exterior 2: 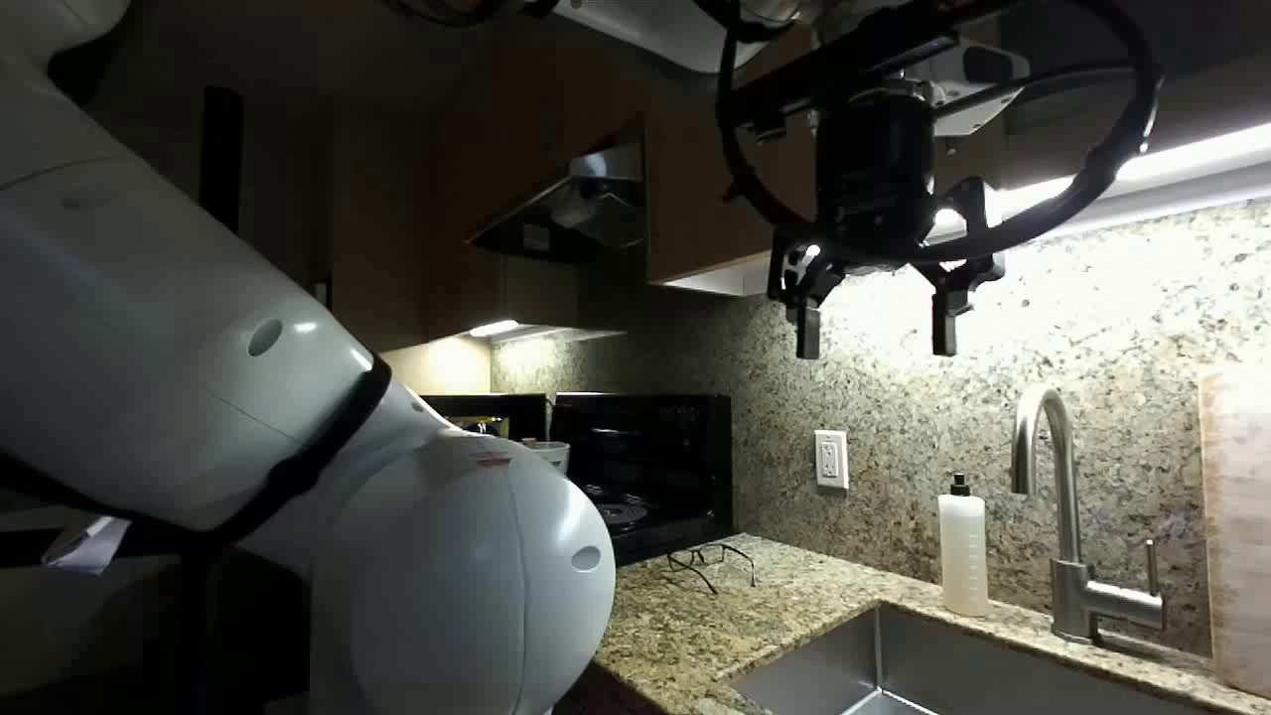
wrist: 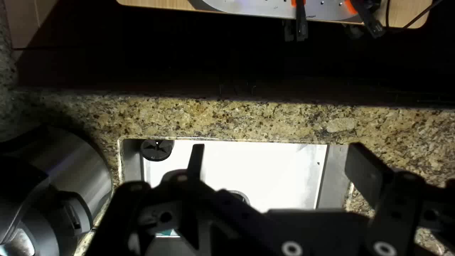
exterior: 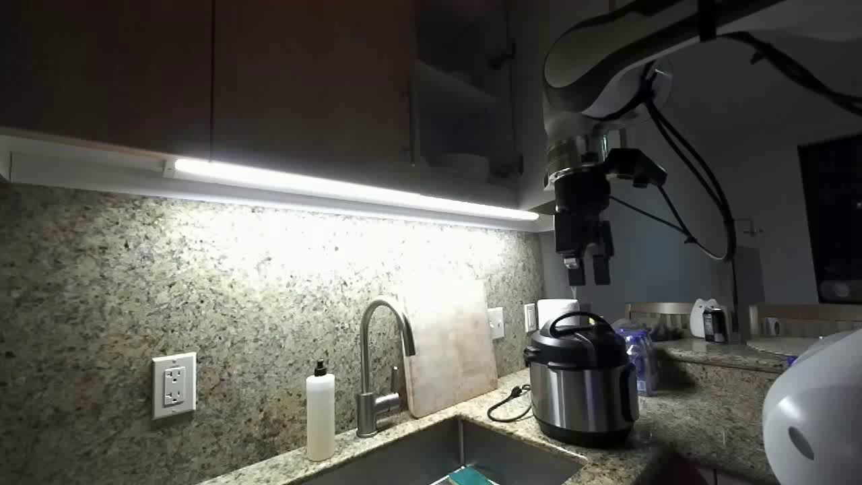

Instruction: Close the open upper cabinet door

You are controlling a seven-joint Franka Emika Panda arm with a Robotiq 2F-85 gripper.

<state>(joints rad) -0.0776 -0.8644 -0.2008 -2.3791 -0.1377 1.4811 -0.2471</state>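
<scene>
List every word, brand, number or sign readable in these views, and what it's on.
None can be read.
Dark can: any print too small.
Robot arm: red marking, too blurred.
Metal plate: tiny dark mark, too small.
Bottle: faint marks, too small.

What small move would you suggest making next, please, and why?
I'd probably raise the hand slightly: the upper cabinet door stands open, and the spread, empty fingertips appear below the under-cabinet light in both exterior views, likely too low to push the door.
</scene>
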